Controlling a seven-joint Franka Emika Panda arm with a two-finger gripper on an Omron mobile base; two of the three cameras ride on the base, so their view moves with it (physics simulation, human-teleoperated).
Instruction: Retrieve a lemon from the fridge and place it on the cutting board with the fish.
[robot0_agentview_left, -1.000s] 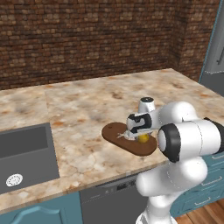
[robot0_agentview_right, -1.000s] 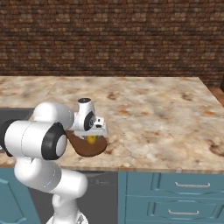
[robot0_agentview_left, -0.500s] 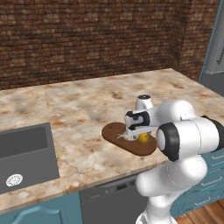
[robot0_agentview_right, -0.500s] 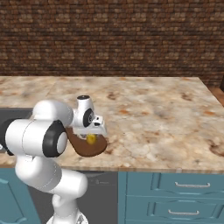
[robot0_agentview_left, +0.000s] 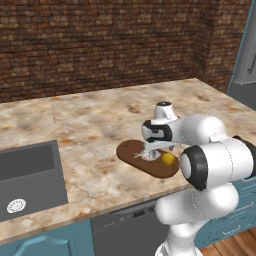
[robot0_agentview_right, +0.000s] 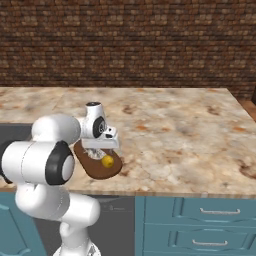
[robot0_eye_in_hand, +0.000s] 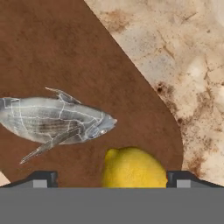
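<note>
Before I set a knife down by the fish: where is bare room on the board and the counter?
The cutting board is bare beyond the fish, toward its far end. Near the rounded end it is crowded: the lemon lies close beside the fish's head, under the open gripper. The counter right of the board is bare.

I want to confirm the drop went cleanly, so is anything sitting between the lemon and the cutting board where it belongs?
Nothing visible does. The lemon already rests on the cutting board, beside the fish and apart from it. The open end effector hangs just above.
</note>
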